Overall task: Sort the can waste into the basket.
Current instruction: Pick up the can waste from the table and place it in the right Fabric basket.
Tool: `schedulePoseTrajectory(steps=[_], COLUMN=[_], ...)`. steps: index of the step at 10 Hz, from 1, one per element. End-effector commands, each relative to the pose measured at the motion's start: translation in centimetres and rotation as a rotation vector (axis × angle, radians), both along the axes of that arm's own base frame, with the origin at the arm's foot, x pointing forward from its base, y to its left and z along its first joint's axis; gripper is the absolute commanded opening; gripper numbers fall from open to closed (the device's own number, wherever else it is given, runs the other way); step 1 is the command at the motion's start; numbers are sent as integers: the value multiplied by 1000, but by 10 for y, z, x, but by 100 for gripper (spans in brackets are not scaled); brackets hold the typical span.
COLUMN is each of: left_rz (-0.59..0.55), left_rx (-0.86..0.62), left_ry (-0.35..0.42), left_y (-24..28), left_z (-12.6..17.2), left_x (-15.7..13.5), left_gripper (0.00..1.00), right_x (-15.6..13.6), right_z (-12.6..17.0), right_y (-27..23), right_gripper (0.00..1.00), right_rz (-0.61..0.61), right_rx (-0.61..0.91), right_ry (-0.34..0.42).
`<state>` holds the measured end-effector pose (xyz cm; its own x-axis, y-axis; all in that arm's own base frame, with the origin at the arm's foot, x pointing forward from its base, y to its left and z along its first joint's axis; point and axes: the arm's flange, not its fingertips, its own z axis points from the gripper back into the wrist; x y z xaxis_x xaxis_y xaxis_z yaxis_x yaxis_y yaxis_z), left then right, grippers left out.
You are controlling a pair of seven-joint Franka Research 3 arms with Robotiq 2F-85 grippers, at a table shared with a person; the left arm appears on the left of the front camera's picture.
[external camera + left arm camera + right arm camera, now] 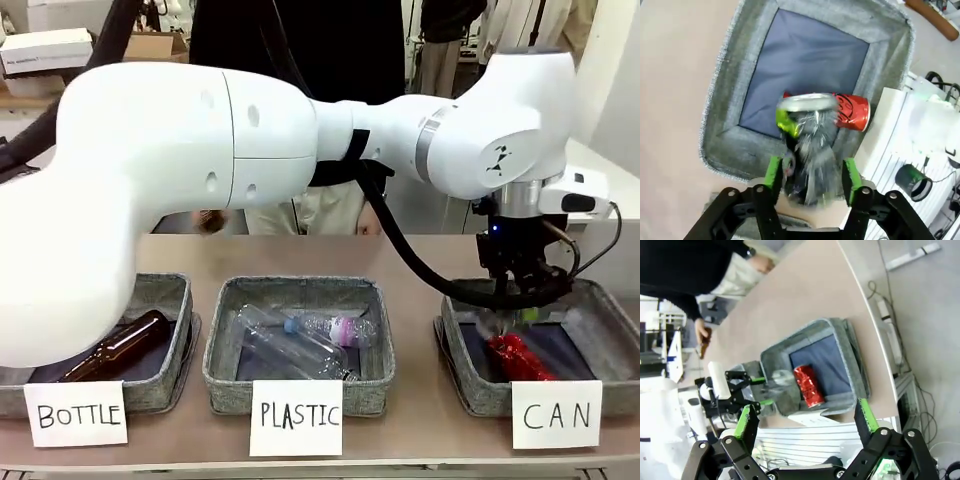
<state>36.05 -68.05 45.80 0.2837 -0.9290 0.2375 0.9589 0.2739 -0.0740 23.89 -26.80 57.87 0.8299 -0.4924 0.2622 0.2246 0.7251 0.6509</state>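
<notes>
Two cans matter here: red can (520, 358) already lies in the CAN basket (462, 372), and silver-grey can (810, 150) sits blurred between the pads of the left gripper (810, 176), right over the basket floor. Its jaws look parted around the can, seemingly letting go; can't tell if they still touch it. Right gripper (805, 421) hangs high, jaws wide and empty. Risk: the dropping can could hit the red one, then bounce or roll toward the rim.
</notes>
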Motion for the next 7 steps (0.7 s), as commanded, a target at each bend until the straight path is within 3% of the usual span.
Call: schedulePoseTrajectory(steps=[1,6,7], left_rz=[-24,-1,31], left_rx=[12,28,101], left_ry=[-28,-28,-11], left_y=[-12,-5,7], left_z=[8,14,22], left_x=[3,11,20], left_gripper=[100,100,100], right_x=[-1,-1,0], right_z=[2,2,0], right_y=[0,0,0], right_gripper=[100,100,100], right_rz=[-1,-1,0], right_rx=[4,4,0], right_ry=[12,12,0])
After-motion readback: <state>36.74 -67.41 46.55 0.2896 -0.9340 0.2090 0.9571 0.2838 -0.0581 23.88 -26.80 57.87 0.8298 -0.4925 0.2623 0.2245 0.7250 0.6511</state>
